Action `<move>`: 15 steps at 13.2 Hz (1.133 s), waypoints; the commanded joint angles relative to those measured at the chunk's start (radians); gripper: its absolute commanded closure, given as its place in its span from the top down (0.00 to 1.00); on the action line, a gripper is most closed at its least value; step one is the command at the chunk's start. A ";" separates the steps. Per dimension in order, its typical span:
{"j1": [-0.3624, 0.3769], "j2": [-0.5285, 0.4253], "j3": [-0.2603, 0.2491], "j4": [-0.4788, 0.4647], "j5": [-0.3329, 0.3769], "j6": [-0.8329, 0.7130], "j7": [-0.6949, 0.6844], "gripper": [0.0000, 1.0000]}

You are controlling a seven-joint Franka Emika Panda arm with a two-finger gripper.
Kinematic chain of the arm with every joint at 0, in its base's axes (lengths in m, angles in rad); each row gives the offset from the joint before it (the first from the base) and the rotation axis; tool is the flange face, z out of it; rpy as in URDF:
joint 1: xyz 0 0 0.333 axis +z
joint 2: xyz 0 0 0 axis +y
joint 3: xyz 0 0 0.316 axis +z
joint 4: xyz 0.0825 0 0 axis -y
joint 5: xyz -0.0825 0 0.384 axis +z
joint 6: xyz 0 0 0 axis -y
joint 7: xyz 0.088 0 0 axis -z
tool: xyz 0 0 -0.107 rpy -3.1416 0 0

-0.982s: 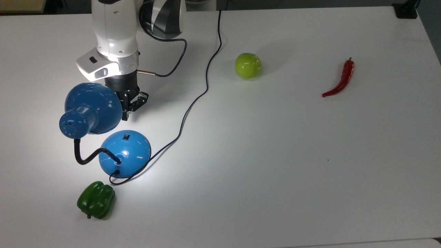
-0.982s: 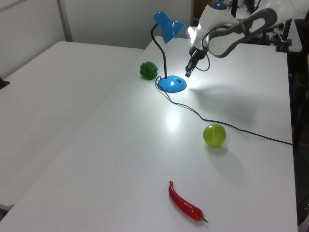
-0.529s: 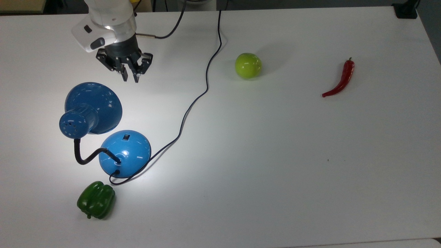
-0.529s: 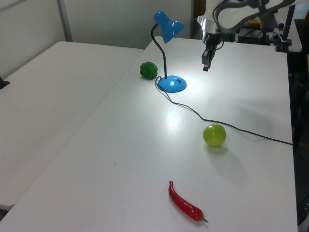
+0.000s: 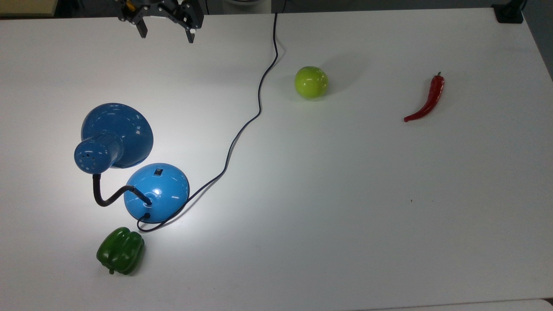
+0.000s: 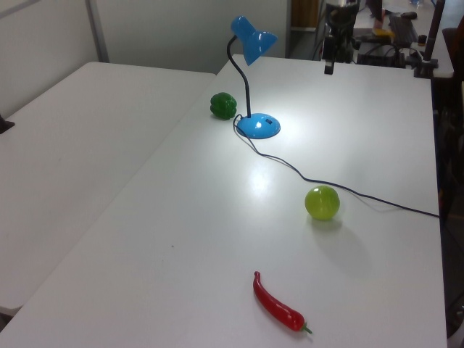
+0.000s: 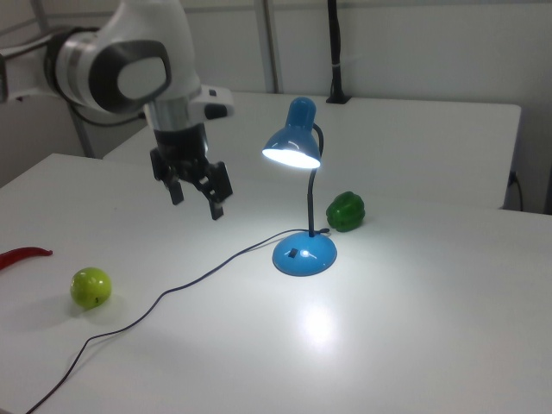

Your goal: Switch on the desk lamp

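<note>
Desk lamp (image 5: 129,172) stands on the white table (image 5: 345,194), at the top view's left. Shade (image 7: 293,147) glows underneath; a bright pool lies on the table just beside the domed base (image 7: 305,254). Small black switch (image 5: 158,172) sits on top of the base. Black cord (image 5: 242,129) runs from the base toward the table's far edge in the top view.

My gripper (image 7: 197,197) hangs above the table, well apart from the lamp, fingers (image 7: 217,207) spread wide, holding nothing.

Green bell pepper (image 5: 120,251) near the base. Green apple (image 5: 311,82) beyond the cord. Red chili (image 5: 427,99) at the top view's right.
</note>
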 commanded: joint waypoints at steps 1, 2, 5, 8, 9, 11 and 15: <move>0.008 -0.022 0.036 0.118 0.067 -0.112 0.114 1.00; 0.008 -0.022 0.049 0.137 0.075 -0.121 0.131 1.00; 0.008 -0.022 0.117 0.143 0.075 -0.121 0.154 1.00; 0.008 -0.019 0.180 0.143 0.065 -0.115 0.146 1.00; 0.009 -0.016 0.181 0.141 0.059 -0.112 0.143 1.00; 0.017 -0.010 0.189 0.135 0.042 -0.105 0.101 1.00; 0.022 -0.001 0.189 0.121 -0.023 -0.051 -0.070 1.00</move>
